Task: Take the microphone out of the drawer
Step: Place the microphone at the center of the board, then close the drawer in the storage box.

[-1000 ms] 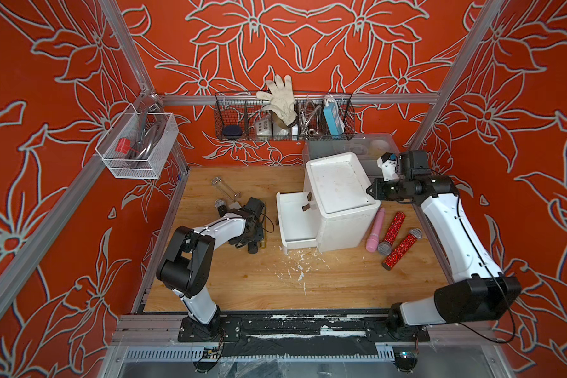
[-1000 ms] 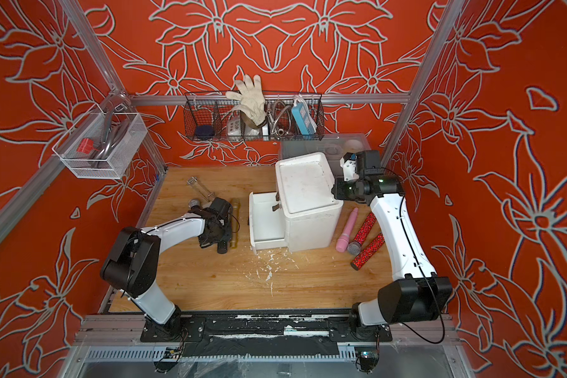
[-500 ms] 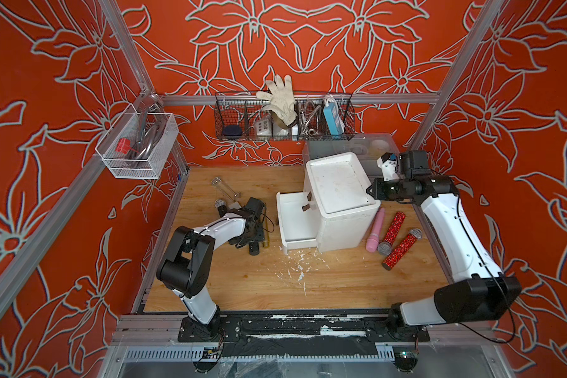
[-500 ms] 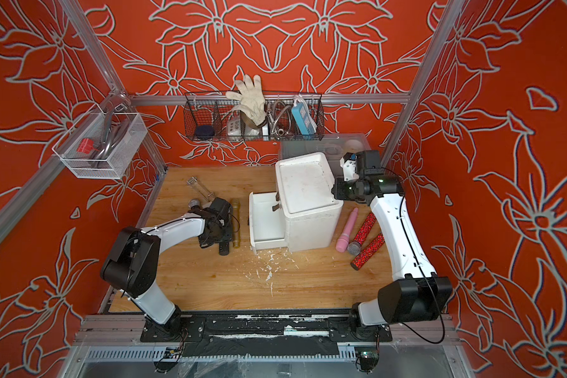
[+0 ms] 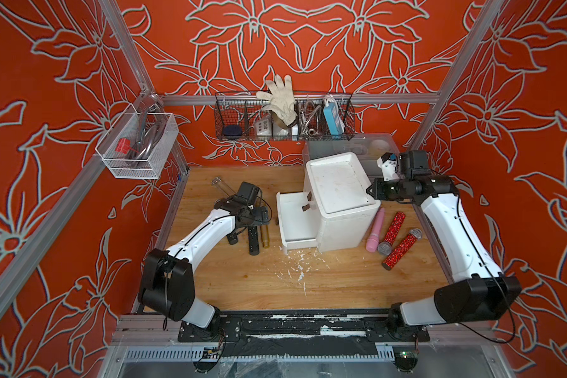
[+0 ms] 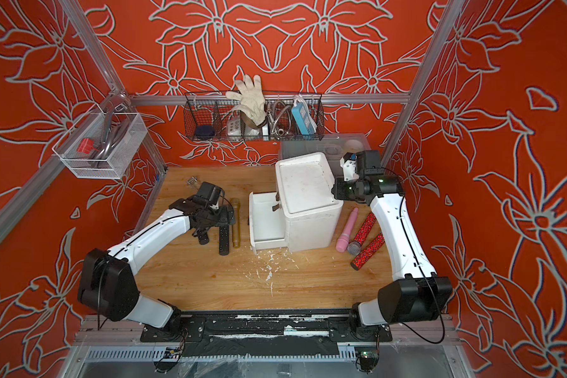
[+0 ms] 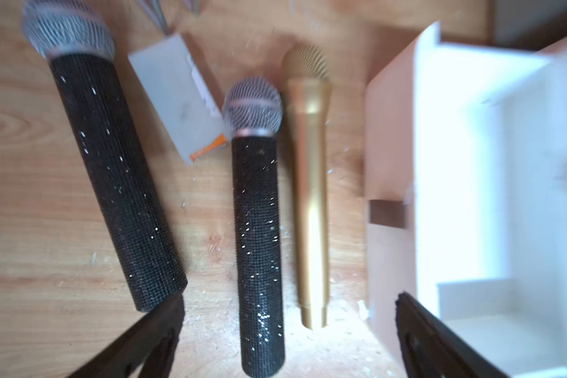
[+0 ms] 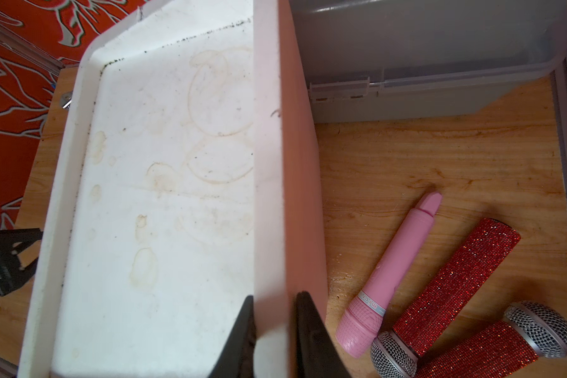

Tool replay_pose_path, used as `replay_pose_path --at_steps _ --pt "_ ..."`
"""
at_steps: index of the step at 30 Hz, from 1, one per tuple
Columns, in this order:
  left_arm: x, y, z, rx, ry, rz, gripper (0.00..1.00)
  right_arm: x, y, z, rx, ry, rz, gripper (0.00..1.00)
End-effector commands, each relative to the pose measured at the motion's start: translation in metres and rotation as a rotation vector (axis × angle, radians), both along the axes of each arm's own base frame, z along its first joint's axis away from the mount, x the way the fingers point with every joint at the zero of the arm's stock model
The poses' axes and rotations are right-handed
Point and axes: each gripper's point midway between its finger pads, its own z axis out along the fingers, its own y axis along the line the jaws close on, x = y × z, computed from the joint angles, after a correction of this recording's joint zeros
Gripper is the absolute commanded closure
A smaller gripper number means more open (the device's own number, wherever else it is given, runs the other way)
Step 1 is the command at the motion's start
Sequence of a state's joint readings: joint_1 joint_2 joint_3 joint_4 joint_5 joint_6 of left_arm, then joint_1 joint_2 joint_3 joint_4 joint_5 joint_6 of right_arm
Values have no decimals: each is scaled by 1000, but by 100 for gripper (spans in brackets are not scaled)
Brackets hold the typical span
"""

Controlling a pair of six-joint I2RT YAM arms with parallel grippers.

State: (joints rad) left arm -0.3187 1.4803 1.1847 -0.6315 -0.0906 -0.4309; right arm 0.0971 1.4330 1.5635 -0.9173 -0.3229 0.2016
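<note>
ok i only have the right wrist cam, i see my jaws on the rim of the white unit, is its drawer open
Observer: Yes. In both top views the drawer is pulled out of the drawer unit on the left arm's side, and no microphone shows inside it.
Operator: and where's the left gripper
Observer: The left gripper hangs open beside the drawer, holding nothing.
Operator: any mics on that side
Observer: Three lie on the table there: a black microphone below the gripper, a gold microphone between it and the drawer, and a second black microphone farther from the drawer.
</note>
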Motion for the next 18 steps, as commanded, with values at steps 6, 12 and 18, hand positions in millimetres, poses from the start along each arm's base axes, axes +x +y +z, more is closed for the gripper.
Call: replay_pose_path --at_steps 6,12,18 --pt "-6 -32 31 -195 -37 -102 1 -4 12 3 65 18 22 100" --pt "-11 -62 22 -398 -36 -147 67 -4 13 5 66 15 28 100" --pt "-13 -62 -12 -470 25 -97 100 -4 13 5 68 18 33 100"
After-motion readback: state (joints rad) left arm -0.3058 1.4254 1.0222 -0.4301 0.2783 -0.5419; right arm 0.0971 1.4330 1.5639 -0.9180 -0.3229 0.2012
